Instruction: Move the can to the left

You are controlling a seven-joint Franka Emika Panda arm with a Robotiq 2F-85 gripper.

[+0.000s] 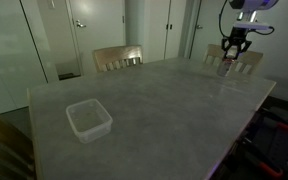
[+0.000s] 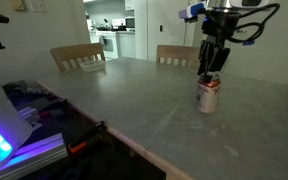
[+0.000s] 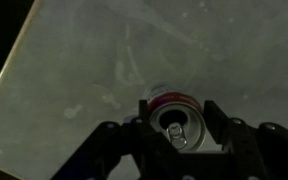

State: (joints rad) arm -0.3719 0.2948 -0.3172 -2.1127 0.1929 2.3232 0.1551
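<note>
The black two-fingered tool (image 3: 178, 106) enters from the lower edge, its jaws partly closed. Between them is the small silvery metal can (image 3: 176, 126) with a red band, its pull-tab top facing up. The jaws are closed on the can. It is held above the mottled grey table (image 3: 84, 70), whose edge runs diagonally at left.

Can (image 2: 209, 96) above table (image 2: 124, 100) between jaws; container (image 1: 88, 119) well apart.
</note>
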